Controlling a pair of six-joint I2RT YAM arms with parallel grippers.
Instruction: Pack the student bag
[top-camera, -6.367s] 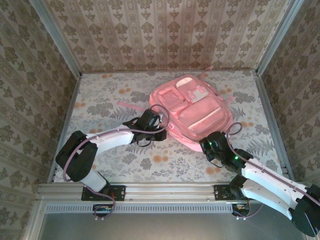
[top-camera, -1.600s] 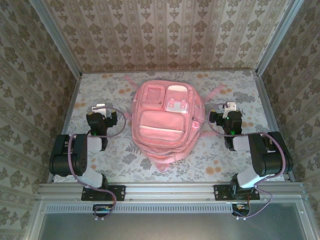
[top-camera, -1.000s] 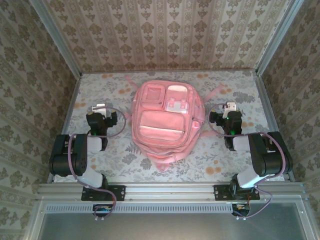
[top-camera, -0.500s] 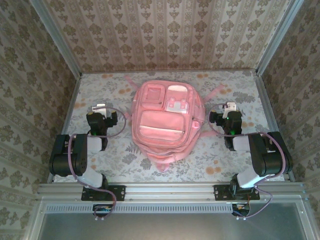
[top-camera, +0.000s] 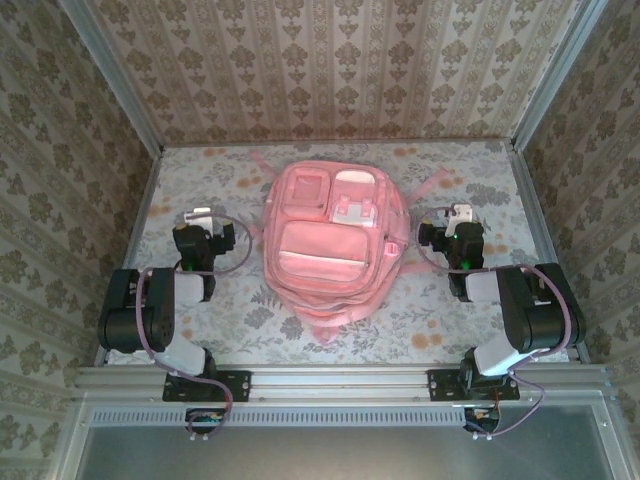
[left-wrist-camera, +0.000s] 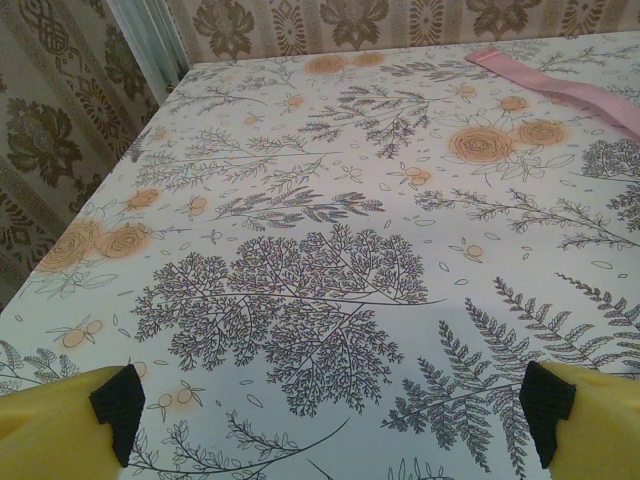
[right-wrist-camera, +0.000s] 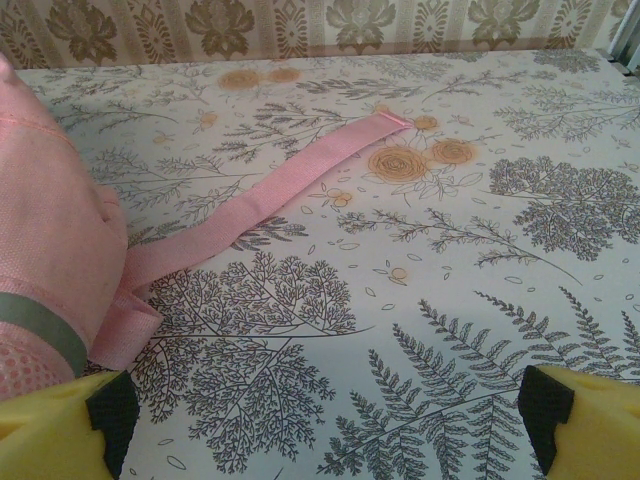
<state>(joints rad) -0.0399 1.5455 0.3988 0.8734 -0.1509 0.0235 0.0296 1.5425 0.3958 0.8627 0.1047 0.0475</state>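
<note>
The student bag (top-camera: 335, 245) lies flat on the table (top-camera: 450, 325), pockets up, between your left gripper (left-wrist-camera: 330, 420) and right gripper (right-wrist-camera: 325, 415). Both stand spread, holding nothing (parked, I judge; packing looks concluded). Soft pink fabric and a flat webbing strap (right-wrist-camera: 290, 185): any further move calls for a fine pinch on limp cloth.

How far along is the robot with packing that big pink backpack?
Seemingly finished: the large pink fabric backpack lies flat, its front pockets looking closed. Nothing is in hand: the left hand and right hand are open and empty, either side of it. I see nothing loose left to pack.
</note>
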